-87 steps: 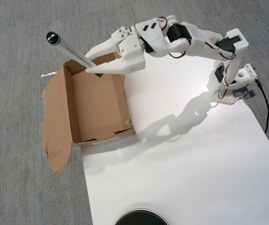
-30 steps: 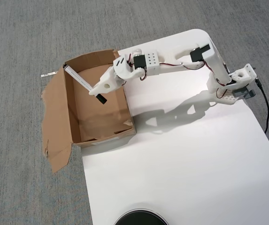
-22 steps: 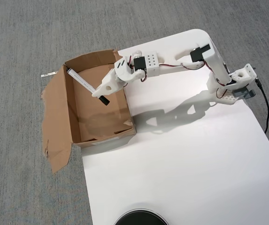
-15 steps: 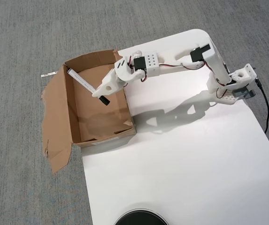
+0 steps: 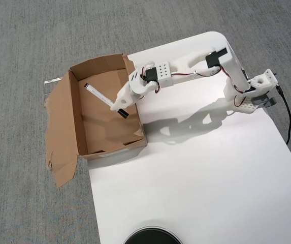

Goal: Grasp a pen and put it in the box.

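One box (image 5: 79, 122): brown corrugated cardboard, rectangular, low-walled, matte, with ragged torn flaps spread flat to its left in the overhead view. Partly over grey, fine-textured carpet (image 5: 18, 46), its base on the left end of a smooth white table (image 5: 196, 178) with a rounded corner.

One pen (image 5: 104, 100): slim white barrel, dark at the upper-left tip, black at the lower-right end. Lying at a slant above the box floor, inside the walls, toward the upper part of the box.

One arm (image 5: 196, 68): white moulded plastic with black servo blocks and thin wires, reaching left from a base on the table's upper right. One gripper (image 5: 121, 105), over the box interior, clamped on the pen near its black end.

One black cable (image 5: 287, 117) beside the base. One dark round shape (image 5: 153, 236) at the bottom edge, cut off.
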You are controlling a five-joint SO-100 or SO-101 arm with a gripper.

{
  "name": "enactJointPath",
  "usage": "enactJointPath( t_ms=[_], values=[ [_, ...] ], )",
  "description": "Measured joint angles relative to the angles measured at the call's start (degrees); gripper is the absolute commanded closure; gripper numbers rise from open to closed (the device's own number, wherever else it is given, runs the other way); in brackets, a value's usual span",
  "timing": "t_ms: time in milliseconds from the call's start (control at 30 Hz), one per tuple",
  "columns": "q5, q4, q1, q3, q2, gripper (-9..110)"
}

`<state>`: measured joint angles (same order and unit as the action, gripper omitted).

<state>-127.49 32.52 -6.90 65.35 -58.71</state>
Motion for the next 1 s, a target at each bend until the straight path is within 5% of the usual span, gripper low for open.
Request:
enactJointPath(
  t_ms=[300, 1000],
  values=[
    [0.0, 0.0, 0.4, 0.1, 0.0, 89],
    [0.4, 0.0, 1.3, 0.1, 0.0, 90]
  ],
)
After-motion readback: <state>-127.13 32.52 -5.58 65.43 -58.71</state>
